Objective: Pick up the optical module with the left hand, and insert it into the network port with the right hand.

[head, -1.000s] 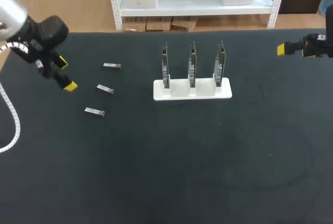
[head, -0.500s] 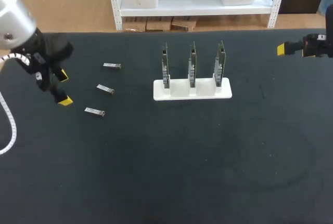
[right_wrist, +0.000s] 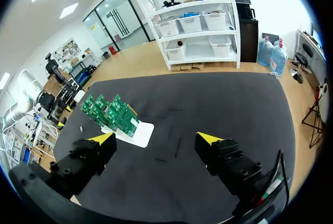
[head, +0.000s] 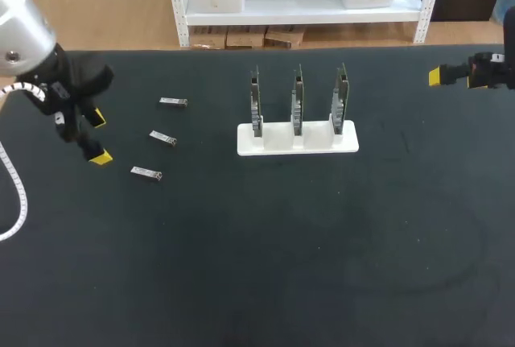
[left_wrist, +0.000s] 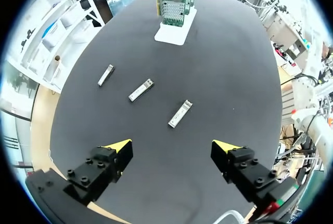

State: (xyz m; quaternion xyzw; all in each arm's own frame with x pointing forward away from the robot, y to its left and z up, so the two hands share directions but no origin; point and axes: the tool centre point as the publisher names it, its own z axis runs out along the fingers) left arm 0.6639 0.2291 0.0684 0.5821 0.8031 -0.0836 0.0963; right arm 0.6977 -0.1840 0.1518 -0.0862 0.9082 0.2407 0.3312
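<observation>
Three small silver optical modules lie on the black table, at the back (head: 173, 102), in the middle (head: 162, 138) and nearest the front (head: 146, 173). My left gripper (head: 98, 138) hovers open just left of them, holding nothing. From its wrist the modules (left_wrist: 106, 75) (left_wrist: 141, 90) (left_wrist: 180, 114) lie ahead of the open left gripper (left_wrist: 174, 148). A white holder (head: 297, 139) carries three upright green network cards (left_wrist: 174, 5). My right gripper (head: 438, 77) is at the table's far right and stands open and empty in its wrist view (right_wrist: 156, 140), the cards (right_wrist: 109, 115) well ahead.
A white cable (head: 16, 194) from my left arm loops over the table's left edge. Bare black table (head: 322, 250) stretches from the holder to the front edge and to the right.
My left gripper moved a little toward the front left, nearer the front module's level, then stopped. The right arm and the modules have not moved.
</observation>
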